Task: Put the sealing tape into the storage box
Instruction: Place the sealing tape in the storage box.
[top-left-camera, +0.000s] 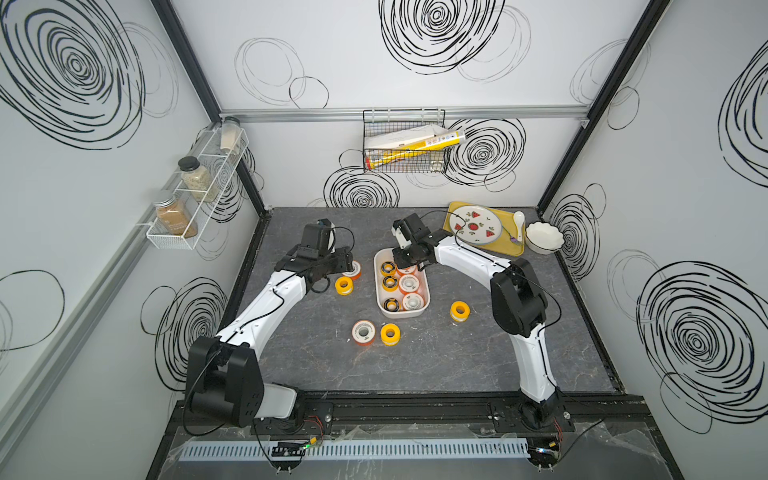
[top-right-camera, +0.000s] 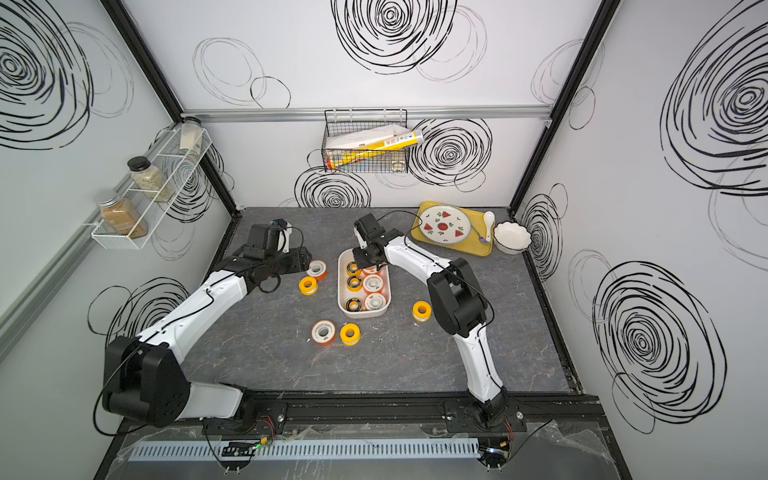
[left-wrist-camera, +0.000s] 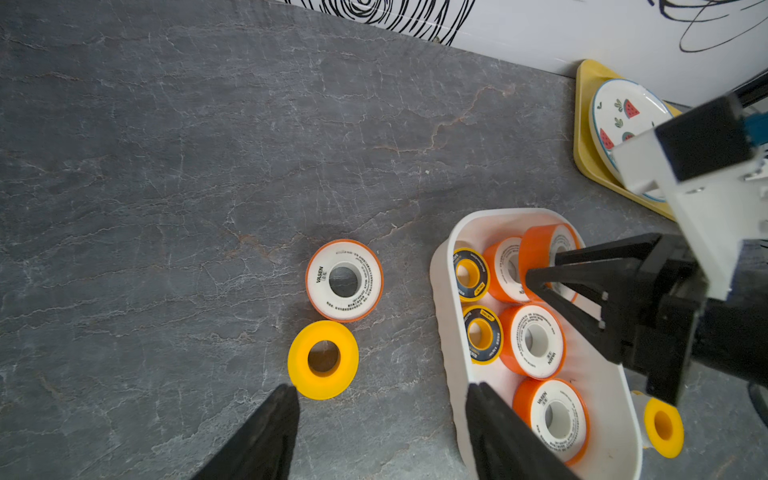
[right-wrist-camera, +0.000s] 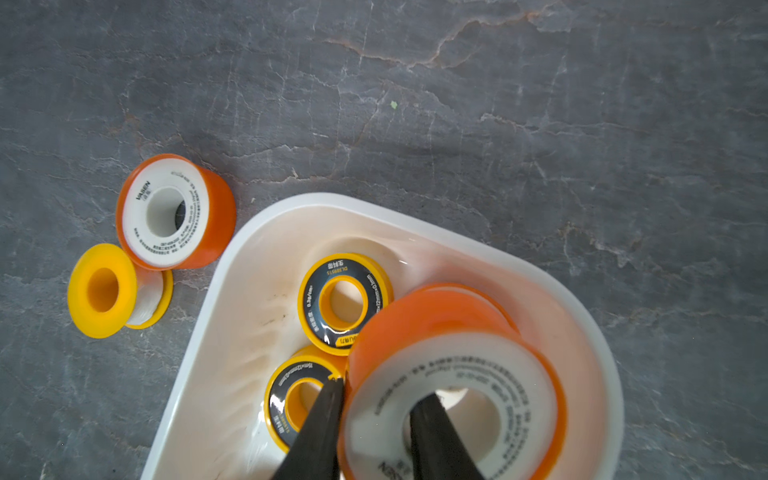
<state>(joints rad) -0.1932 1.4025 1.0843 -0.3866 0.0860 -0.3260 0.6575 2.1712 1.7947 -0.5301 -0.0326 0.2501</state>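
Observation:
The white storage box stands mid-table with three black-faced spools and orange sealing tape spools lying inside. My right gripper is shut on one orange spool, one finger in its centre hole, over the box's far end. My left gripper hangs open and holds nothing, above the table beside the box wall. Just ahead of it lie an orange spool and a yellow spool.
Loose on the table are an orange spool, a yellow spool and another yellow one. At the back right stand a yellow tray with a plate and a white bowl. A wire basket hangs on the back wall.

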